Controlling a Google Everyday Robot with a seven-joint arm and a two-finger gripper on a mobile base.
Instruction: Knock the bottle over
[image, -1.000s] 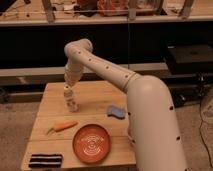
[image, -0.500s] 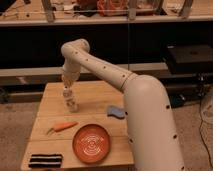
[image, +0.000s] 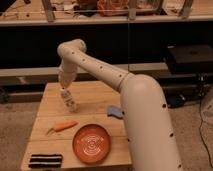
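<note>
The small clear bottle (image: 69, 100) with a white cap stands at the back left of the wooden table (image: 92, 95). It leans over, its cap toward the upper left and its base toward the right. My gripper (image: 64, 86) hangs straight down from the white arm, right above the bottle's cap and touching or nearly touching it. The bottle's top is partly hidden by the gripper.
An orange carrot (image: 63, 126) lies at the left of the table. An orange plate (image: 93, 144) sits at the front middle. A blue sponge (image: 115, 111) lies next to my arm. A black ribbed object (image: 45, 160) lies at the front left corner. Dark shelving stands behind.
My arm's elbow has swung left and the gripper has pressed in at the bottle's top. The bottle stood upright before and now leans.
</note>
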